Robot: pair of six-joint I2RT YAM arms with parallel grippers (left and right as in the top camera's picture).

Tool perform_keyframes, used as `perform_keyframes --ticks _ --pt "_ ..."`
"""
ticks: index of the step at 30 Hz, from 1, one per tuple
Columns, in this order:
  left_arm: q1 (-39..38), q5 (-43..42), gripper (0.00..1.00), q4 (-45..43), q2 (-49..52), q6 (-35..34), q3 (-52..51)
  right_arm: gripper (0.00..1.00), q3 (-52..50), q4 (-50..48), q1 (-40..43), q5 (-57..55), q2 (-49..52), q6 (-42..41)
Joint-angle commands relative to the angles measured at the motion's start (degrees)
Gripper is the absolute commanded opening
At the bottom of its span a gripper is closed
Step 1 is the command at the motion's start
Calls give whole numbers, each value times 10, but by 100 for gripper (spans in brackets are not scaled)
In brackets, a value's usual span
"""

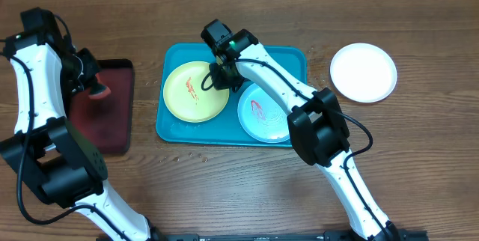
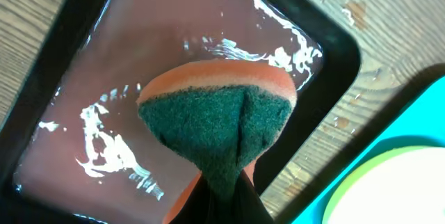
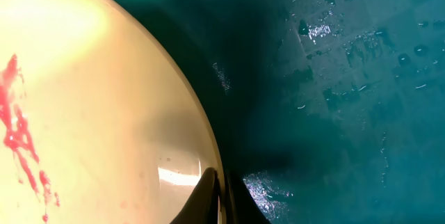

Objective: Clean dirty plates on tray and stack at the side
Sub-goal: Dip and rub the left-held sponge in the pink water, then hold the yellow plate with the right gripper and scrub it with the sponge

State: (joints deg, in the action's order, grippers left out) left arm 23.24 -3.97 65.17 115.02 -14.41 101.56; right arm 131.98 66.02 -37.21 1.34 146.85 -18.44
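Observation:
The teal tray (image 1: 284, 58) holds the yellow-green plate (image 1: 193, 91) with red smears at its left and the pale mint-blue plate (image 1: 262, 114) with a red smear at its right. The white plate (image 1: 364, 72) lies on the table right of the tray. My right gripper (image 1: 217, 76) is shut on the right rim of the yellow-green plate (image 3: 83, 113), one finger on each side of the rim (image 3: 221, 196). My left gripper (image 1: 88, 82) is shut on an orange sponge with a green scouring face (image 2: 215, 123), held over the dark-red tray (image 2: 139, 78).
The dark-red black-rimmed tray (image 1: 112, 132) lies left of the teal tray, wet with white suds. The teal tray floor (image 3: 348, 78) is wet. Bare wooden table (image 1: 419, 159) lies in front of and to the right of the trays.

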Motion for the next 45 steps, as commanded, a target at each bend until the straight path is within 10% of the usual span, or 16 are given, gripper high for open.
perform_keyframes --ticks 1,15,45 --pt "-1 -28 4 4 -11 20 0 4 -23 3 0 -10 24 -16" --pt "-81 -139 4 24 -37 57 0 4 -27 -7 0 131 24 -29" --pt "-289 -119 4 -24 67 4 -22 4 -14 53 8 12 24 -41"
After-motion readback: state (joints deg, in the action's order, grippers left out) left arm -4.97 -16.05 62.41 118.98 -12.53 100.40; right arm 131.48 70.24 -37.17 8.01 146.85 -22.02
